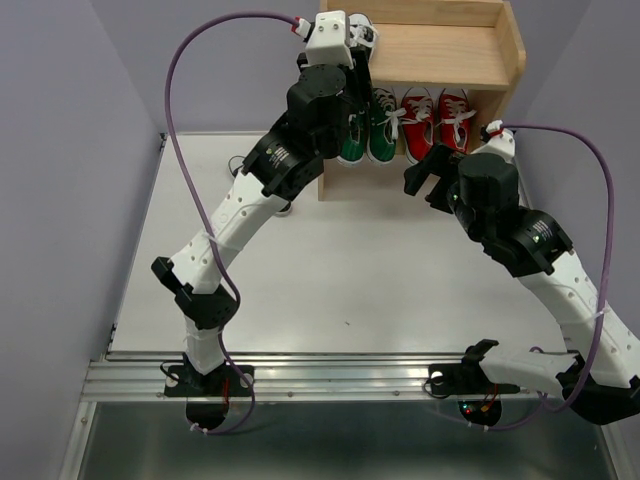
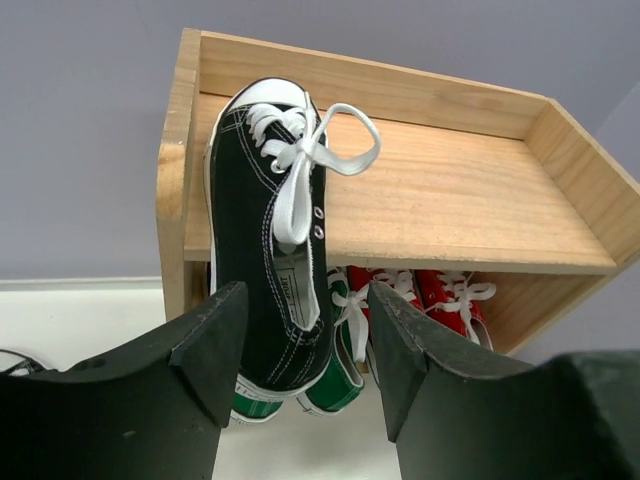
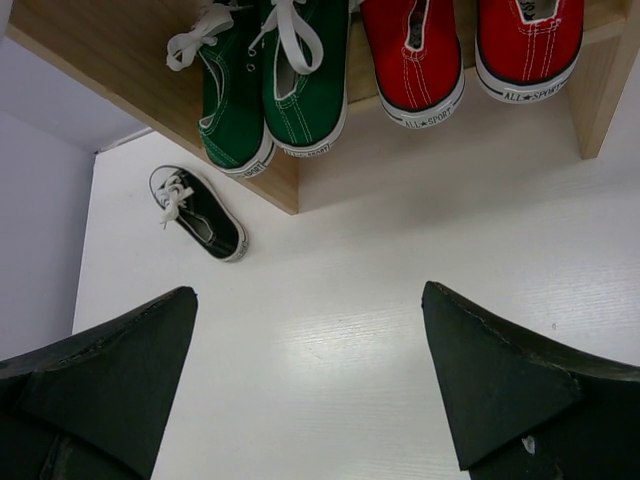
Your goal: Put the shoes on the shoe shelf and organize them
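Black canvas lace-up shoe (image 2: 265,250): likely light, soft top, stiff sole; grab sides near heel.
Left claw (image 2: 305,300): spread apart, holding nothing.
Right claw (image 3: 308,295): spread, empty.

One sneaker (image 2: 265,250) lies atop the shoe shelf (image 2: 470,190) before the left claw (image 2: 308,295), two pairs (image 3: 300,90) below. Another sneaker (image 3: 200,215) lies on the counter (image 3: 400,330), ahead-left of the right claw (image 3: 308,295).

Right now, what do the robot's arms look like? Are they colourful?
The left arm and right arm are both made of chunky white and black pieces joined together. A long purple cable loops along each one. The left tool and right tool each have two thick, black, wedge-shaped fingers.
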